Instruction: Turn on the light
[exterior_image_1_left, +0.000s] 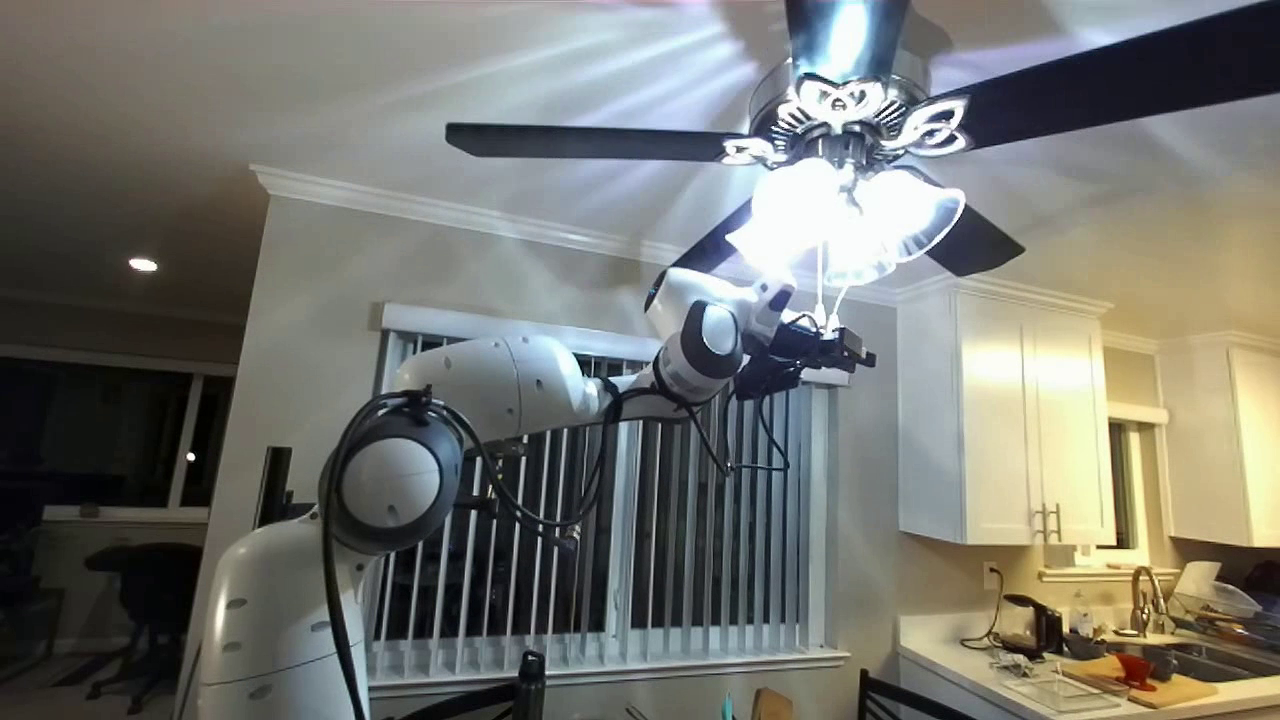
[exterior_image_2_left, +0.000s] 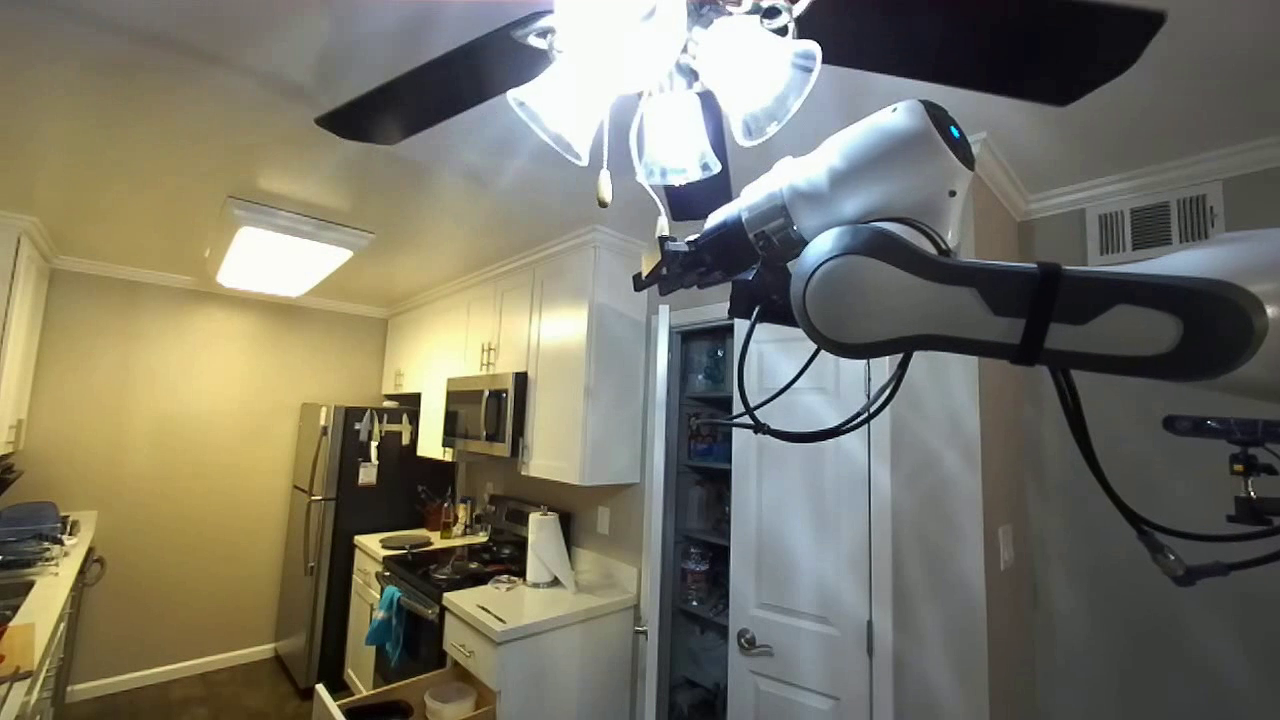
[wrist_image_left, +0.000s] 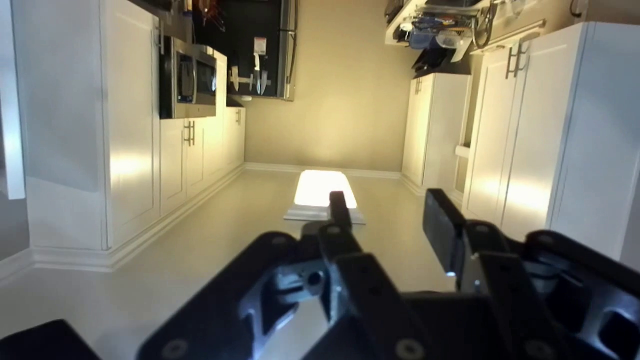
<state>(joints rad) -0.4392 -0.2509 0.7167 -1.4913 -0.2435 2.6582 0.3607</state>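
Light (exterior_image_1_left: 850, 220) glowing; fingers (wrist_image_left: 442, 230) parted, clear below shade rims (exterior_image_2_left: 683, 180).

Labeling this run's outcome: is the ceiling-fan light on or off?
On. The ceiling-fan light glares white in both exterior views, its glass shades glowing, and bright streaks spread across the ceiling.

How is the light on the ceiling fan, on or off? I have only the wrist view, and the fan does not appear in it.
Observer: It is on. The fan light glows very brightly in both exterior views.
Operator: Thank you. Does something hang from it?
Observer: Yes, two pull cords hang below it.
Operator: Is either of them close to where I am working?
Observer: It seems so. In an exterior view, the end of one cord appears right above the claw; I cannot tell whether they touch.
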